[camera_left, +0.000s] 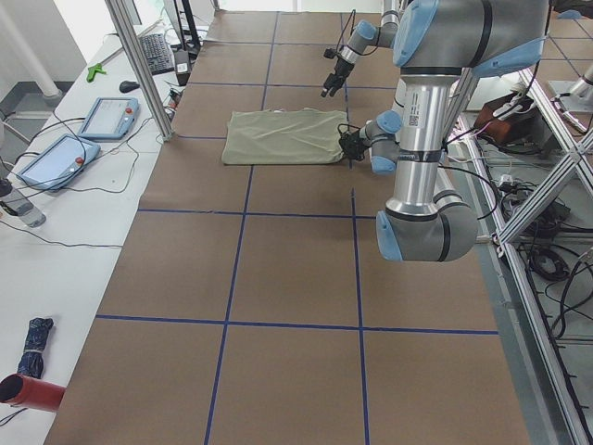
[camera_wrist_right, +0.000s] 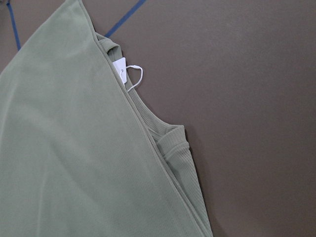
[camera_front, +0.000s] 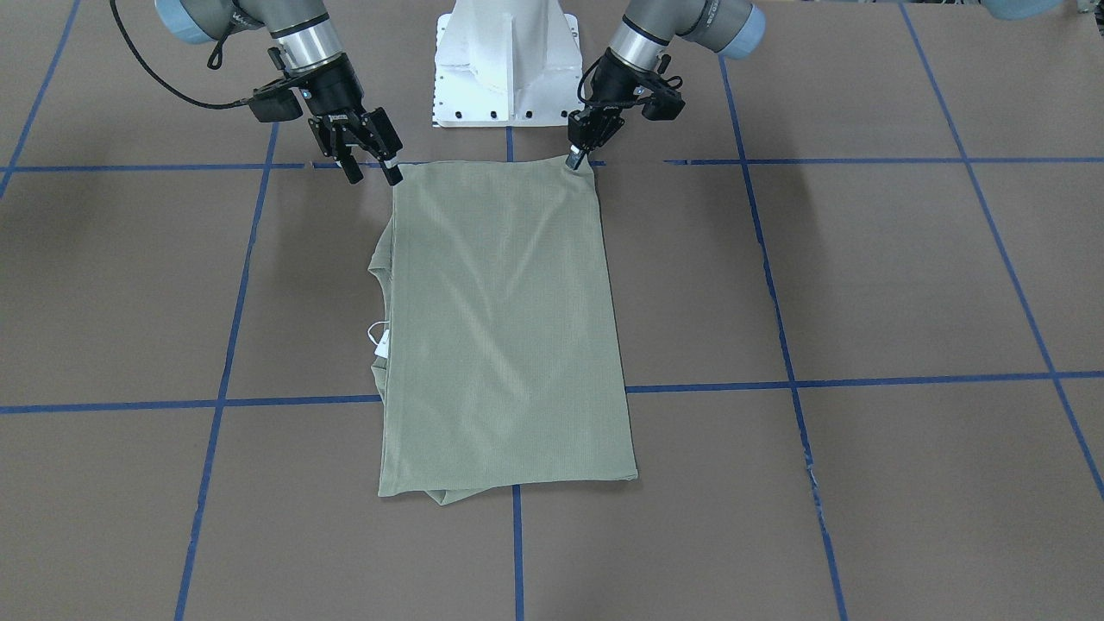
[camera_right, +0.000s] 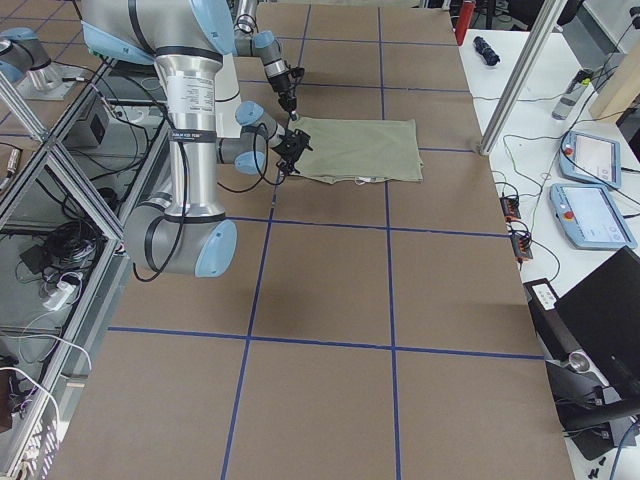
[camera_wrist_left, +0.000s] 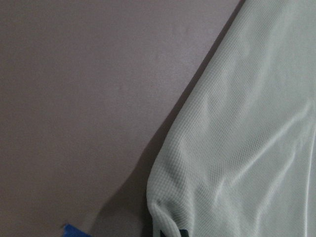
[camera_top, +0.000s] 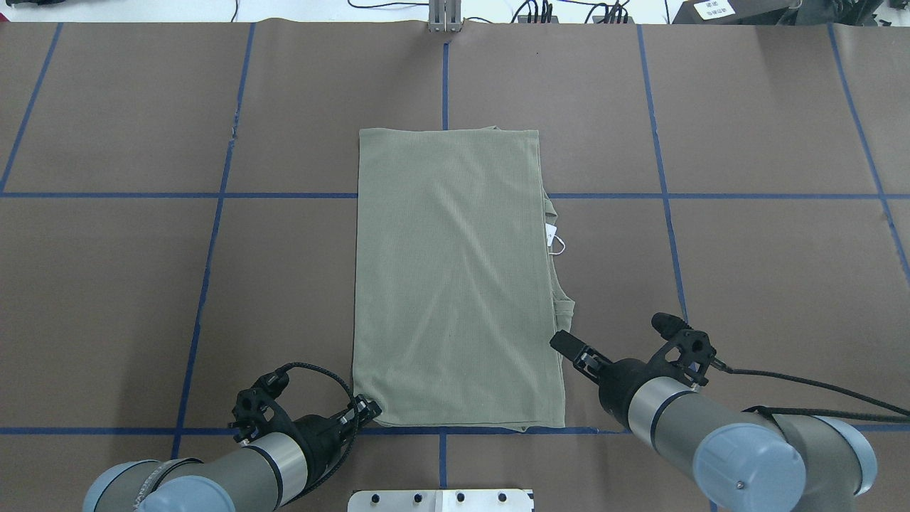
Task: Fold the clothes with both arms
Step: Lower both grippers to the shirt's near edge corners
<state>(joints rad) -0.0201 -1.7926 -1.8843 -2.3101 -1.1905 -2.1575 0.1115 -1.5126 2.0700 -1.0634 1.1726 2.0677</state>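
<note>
The olive-green shirt (camera_front: 504,328) lies flat on the brown table, folded into a long rectangle; it also shows in the overhead view (camera_top: 455,277). Its white hang tag (camera_front: 382,343) sticks out at the collar edge and shows in the right wrist view (camera_wrist_right: 121,74). My left gripper (camera_front: 576,159) is shut on the shirt's corner nearest the robot, low at the table (camera_top: 373,408). The left wrist view shows that bunched corner (camera_wrist_left: 163,207). My right gripper (camera_front: 374,177) is open and empty, just beside the shirt's other near corner (camera_top: 606,330).
The white pedestal base (camera_front: 507,69) stands just behind the shirt's near edge. Blue tape lines (camera_front: 862,379) grid the brown table cover. A side table with tablets (camera_left: 83,130) lies beyond the table's far edge.
</note>
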